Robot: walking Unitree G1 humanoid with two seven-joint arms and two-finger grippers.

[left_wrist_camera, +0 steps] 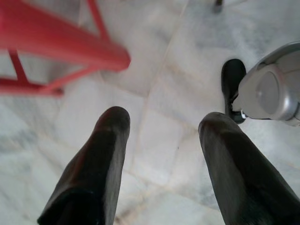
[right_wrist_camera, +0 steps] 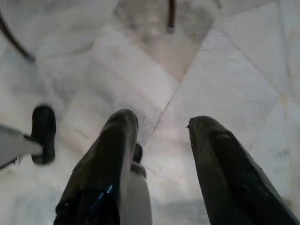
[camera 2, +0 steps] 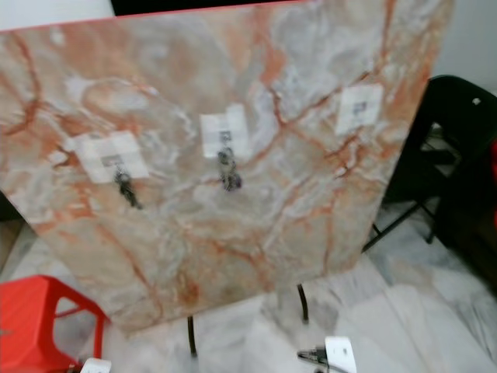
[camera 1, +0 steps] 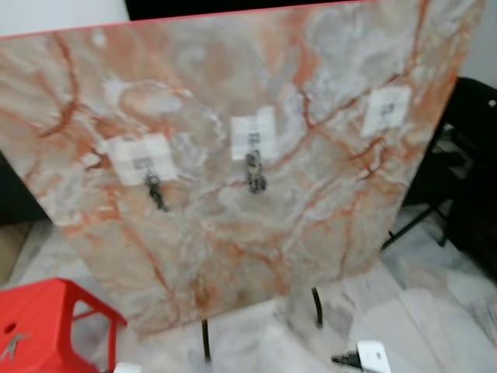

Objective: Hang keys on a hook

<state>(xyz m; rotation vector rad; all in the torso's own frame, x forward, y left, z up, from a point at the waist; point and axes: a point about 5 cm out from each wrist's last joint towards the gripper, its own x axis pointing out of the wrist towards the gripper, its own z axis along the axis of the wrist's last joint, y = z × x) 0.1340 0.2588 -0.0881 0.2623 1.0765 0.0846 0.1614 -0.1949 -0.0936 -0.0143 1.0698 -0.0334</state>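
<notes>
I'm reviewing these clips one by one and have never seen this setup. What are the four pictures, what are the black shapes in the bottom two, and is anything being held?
The top two pictures come from a pair of cameras on a humanoid robot's head. They face a marbled board standing on thin dark legs. Three white hook patches are stuck to it: the left hook and middle hook each have a dark bunch of keys hanging, left keys and middle keys. The right hook is bare. A red stool stands at lower left on the pale tiled floor.

The bottom two pictures come from cameras on the robot's wrists, looking along each gripper's two black fingers. Both arms hang down toward the floor. The left gripper and right gripper are open, with floor showing between the fingers, so neither holds anything.
</notes>
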